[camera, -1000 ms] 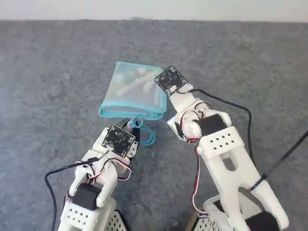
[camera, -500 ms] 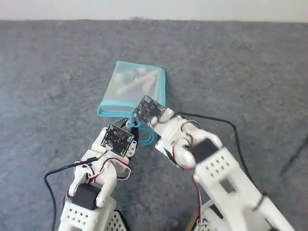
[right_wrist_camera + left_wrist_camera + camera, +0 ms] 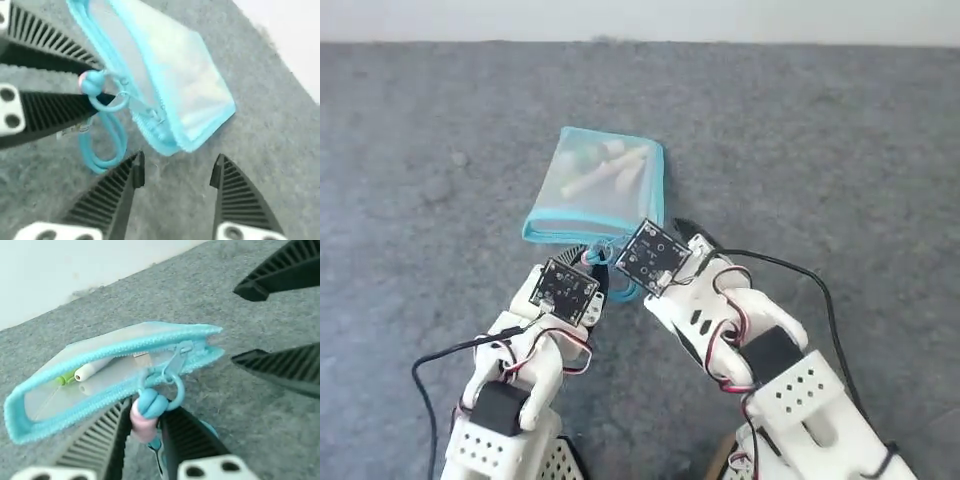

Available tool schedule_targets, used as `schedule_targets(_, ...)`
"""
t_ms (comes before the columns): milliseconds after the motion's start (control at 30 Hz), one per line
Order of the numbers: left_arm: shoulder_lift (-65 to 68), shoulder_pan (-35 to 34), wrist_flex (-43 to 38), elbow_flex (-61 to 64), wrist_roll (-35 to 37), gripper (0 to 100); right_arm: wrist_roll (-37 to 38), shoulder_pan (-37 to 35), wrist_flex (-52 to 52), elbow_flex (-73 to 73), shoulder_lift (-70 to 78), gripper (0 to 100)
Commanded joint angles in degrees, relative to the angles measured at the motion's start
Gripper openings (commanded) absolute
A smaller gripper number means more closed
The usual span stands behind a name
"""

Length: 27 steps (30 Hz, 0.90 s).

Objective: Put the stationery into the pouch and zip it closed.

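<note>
The translucent pouch [image 3: 598, 192] with turquoise trim is lying flat on the grey felt-covered table [image 3: 840, 140], its zippered edge facing the two arms. The stationery [image 3: 608, 172] is sitting inside it, showing through the clear side as pale sticks; in the left wrist view a white pen [image 3: 93, 371] with a green piece beside it is lying just behind the zipper teeth. The slider [image 3: 183, 347] is sitting close to one end of the zipper line, and whether the mouth is fully shut cannot be told. A turquoise ring [image 3: 168, 386] is hanging from the slider's tab, leading to a blue bead [image 3: 149, 403] with a pink piece under it. The left gripper [image 3: 146, 416] is pinching that blue bead, its jaws drawn narrow around it, just in front of the pouch's near edge. A turquoise cord loop [image 3: 106, 146] is trailing on the table beside it. The right gripper [image 3: 179, 163] is hovering with its jaws spread wide and holding nothing, the pouch's near corner lying just ahead of the gap between them.
</note>
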Motion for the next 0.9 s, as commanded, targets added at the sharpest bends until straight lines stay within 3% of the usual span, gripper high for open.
schedule_targets(0,0.26,-0.44,0.00,-3.03,-0.97,1,1.05,-1.80,-3.65,-1.85,3.74,22.0)
schedule_targets(233,0.26,-0.53,0.00,-3.03,-0.97,1,1.14,-4.97,-4.26,-7.30,13.76,22.0)
schedule_targets(733,0.26,-0.79,0.00,-2.51,-0.88,1,1.05,-4.79,-11.56,-9.76,24.22,22.0)
schedule_targets(867,0.26,-0.70,0.18,-2.51,-0.97,1,0.53,-0.92,-14.90,-9.67,27.30,21.8)
